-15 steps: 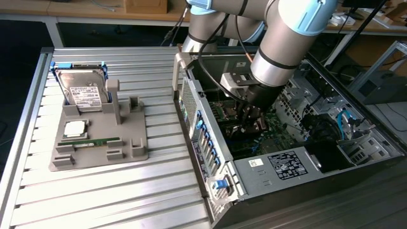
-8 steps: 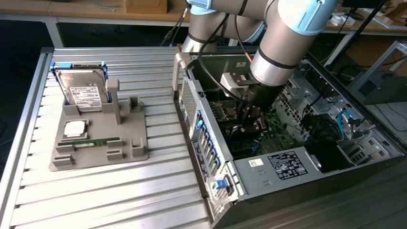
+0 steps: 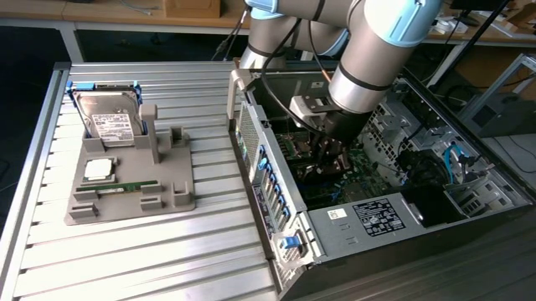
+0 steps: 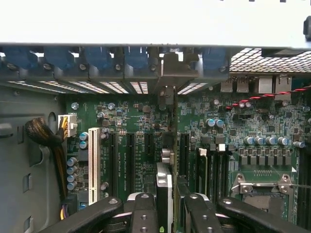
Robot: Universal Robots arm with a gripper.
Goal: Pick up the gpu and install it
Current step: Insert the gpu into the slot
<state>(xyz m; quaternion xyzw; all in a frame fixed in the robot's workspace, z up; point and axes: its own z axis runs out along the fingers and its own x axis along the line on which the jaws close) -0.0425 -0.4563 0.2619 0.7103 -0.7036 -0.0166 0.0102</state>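
**GPU held edge-on over the motherboard slots**

Labels: none of the writing can be read. The power supply at the lower middle of the exterior view carries a dark label with white print and a small white sticker beside it. The hard drive, standing upright in the grey fixture at the left of that frame, has a white label. Fine white lettering runs along the slots on the motherboard in the wrist view, too small to make out.

Exterior view: the arm, grey with light-blue joint caps, reaches down into the open computer case. The gripper sits low inside, above the green board. The fixture also holds a square silver chip and a narrow green memory stick lying flat.

Wrist view: the black fingers at the bottom centre clamp the gpu, seen edge-on as a thin upright plate. It runs away from the camera towards the rear wall of the case, where its metal bracket end meets the row of blue slot clips. The card stands between the black expansion slots, just above or in one of them; I cannot tell which. A white slot and a bundle of yellow and black wires lie in the left half of the frame.

Surface and room: case and fixture rest on a ribbed aluminium table. Wooden benches stand behind.
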